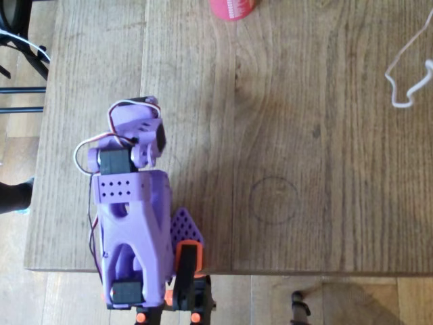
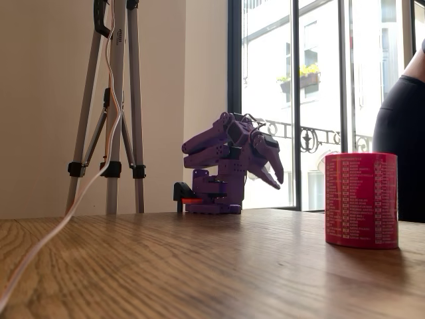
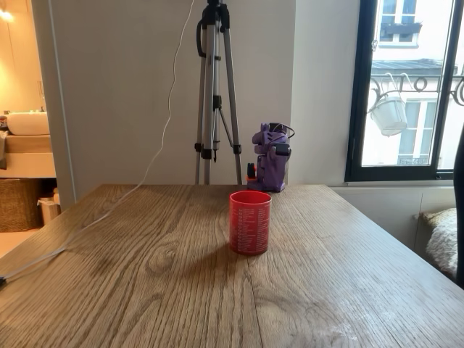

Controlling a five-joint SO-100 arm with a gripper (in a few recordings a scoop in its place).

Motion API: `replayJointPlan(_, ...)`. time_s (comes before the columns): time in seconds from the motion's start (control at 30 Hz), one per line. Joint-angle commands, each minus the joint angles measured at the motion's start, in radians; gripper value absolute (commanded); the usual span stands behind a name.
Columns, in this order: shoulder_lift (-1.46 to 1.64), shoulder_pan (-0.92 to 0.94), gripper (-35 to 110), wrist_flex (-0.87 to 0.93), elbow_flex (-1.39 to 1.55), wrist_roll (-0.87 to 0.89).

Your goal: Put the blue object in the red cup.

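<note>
Purple arm (image 1: pixel 132 210) folded and moving at one edge of the wooden counter (image 1: pixel 304 169). In the overhead view the arm lies doubled over its base, with white and red wires looped at its upper joint. In a fixed view the jaws (image 2: pixel 271 169) hang off the front of the folded arm, tips angled downward above the counter and clear of its surface; how far, if at all, they are parted cannot be told from these pictures, and nothing is visibly held in them.

The red cup (image 3: pixel 250 222) stands upright on the counter, well apart from the jaws and out in front of them, toward the opposite side of the counter; its side carries rows of faint white markings, seen most clearly in a fixed view (image 2: pixel 361 200). In the overhead view only the lower part of the cup's side appears, at the far edge from the arm.

A tripod (image 3: pixel 216 94) stands behind the counter beside the arm, and a white cable (image 3: pixel 109 210) trails across the counter's surface, lying to one side of the jaws.
</note>
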Motion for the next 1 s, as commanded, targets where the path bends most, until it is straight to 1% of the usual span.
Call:
replayJointPlan(0.0, -0.006, 0.040, 0, -0.003, 0.035, -0.008)
replayJointPlan(0.3, -0.006, 0.083, 0, -0.006, 0.035, -0.009)
replayJointPlan(0.97, -0.006, 0.083, 1, -0.006, 0.035, -0.011)
